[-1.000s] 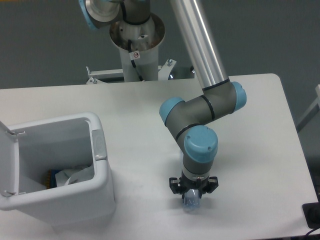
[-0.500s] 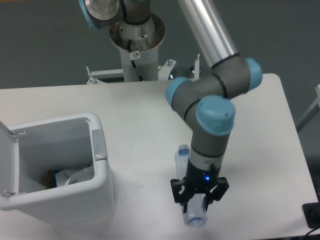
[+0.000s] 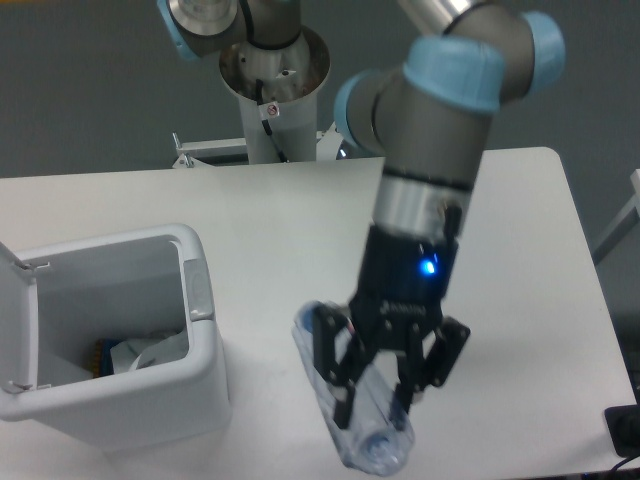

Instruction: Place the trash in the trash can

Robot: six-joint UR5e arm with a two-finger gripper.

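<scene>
A clear plastic bottle (image 3: 345,400) hangs in the air over the table's front, tilted, with its base end low near the bottom edge of the view. My gripper (image 3: 375,400) is shut on the bottle's middle, fingers (image 3: 340,385) on either side. The trash can (image 3: 205,370), a large white bin with its lid swung open to the left, stands at the front left of the table, well left of the gripper. Inside it lies a crumpled white bag (image 3: 150,352) against the right wall.
The white table (image 3: 270,220) runs to a rounded far right corner. The arm's base column (image 3: 272,90) stands behind the table's back edge. A dark object (image 3: 625,430) sits at the lower right edge of the view.
The gripper has risen off the table with the bottle in it, coming much closer to the camera. The bottle now hangs tilted instead of lying on the table.
</scene>
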